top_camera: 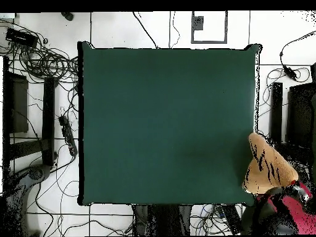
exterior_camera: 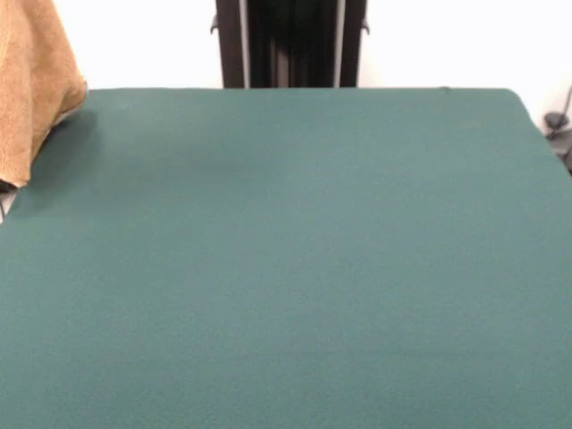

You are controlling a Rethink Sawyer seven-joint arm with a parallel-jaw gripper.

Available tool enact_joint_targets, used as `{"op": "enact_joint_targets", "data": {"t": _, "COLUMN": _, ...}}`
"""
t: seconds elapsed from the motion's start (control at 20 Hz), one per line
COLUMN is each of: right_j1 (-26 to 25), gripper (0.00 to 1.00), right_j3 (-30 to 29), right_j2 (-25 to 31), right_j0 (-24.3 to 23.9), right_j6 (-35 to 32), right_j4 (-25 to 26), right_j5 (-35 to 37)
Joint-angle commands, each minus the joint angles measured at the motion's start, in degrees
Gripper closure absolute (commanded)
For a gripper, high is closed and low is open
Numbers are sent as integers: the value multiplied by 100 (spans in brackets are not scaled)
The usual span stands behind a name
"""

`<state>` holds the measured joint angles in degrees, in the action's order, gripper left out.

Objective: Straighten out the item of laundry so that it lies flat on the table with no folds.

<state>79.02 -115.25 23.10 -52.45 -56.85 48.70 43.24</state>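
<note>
Towel hanging at the table's corner, off the felt

Front view: towel (exterior_camera: 31,80) hangs bunched at the upper left, its lower part in the air above the far left corner of the table (exterior_camera: 295,268), most of it beyond that edge. The pedestal (exterior_camera: 290,43) stands behind the far edge; no pincer shows.

Overhead view: the towel (top_camera: 266,165) overlaps the table's (top_camera: 166,123) lower right corner beside a red shape, perhaps the arm (top_camera: 296,210). The pincer is closed. The towel must travel inward from that corner.
</note>
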Motion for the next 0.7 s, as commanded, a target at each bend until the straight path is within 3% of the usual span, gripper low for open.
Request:
{"op": "enact_joint_targets", "data": {"t": 0.05, "right_j1": 154, "gripper": 100, "right_j3": -579, "right_j2": 471, "right_j0": -913, "right_j6": 1543, "right_j4": -2197, "right_j5": -175}}
{"op": "enact_joint_targets", "data": {"t": 0.4, "right_j1": -60, "gripper": 100, "right_j3": -727, "right_j2": 423, "right_j0": -255, "right_j6": 380, "right_j4": -1387, "right_j5": -293}}
{"op": "enact_joint_targets", "data": {"t": 0.7, "right_j1": -397, "gripper": 100, "right_j3": -694, "right_j2": 260, "right_j0": 367, "right_j6": -493, "right_j4": -991, "right_j5": -308}}
